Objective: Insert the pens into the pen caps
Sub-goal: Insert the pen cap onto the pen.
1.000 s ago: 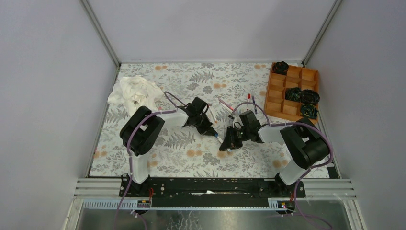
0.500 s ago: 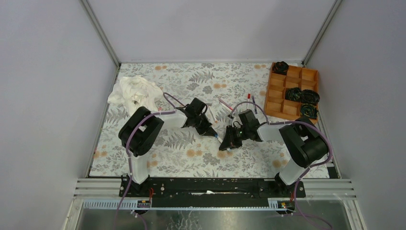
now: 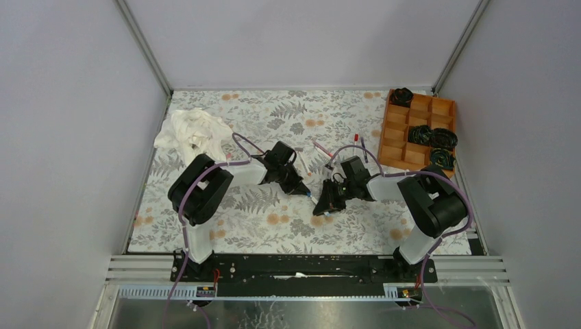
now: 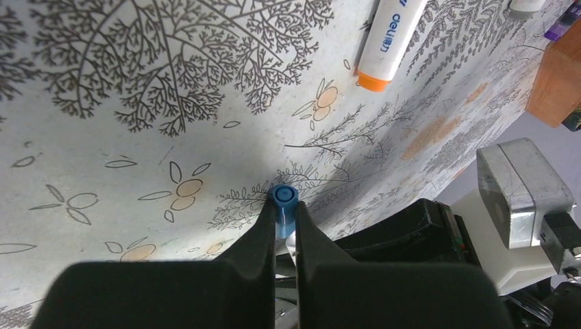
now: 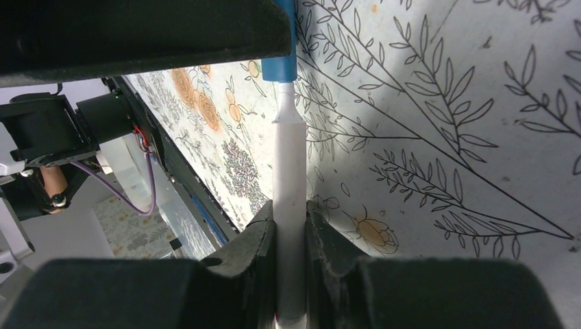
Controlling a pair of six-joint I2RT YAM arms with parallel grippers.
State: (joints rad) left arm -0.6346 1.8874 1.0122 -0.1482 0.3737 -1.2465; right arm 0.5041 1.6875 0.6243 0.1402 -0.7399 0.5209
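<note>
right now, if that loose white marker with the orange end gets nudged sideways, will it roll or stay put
Probably rolls: the white marker has a round barrel and lies flat on the floral mat, so a nudge across it should set it rolling. It looks like hard plastic, so likely stiff and light. The glossy barrel may slip in a loose pinch.

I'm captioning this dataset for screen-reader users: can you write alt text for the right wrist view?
The right gripper is shut on a white pen, whose narrow tip meets the open end of a blue cap held under the left gripper's black fingers. Behind them lies a table cover printed with leaves and orange flowers.
</note>
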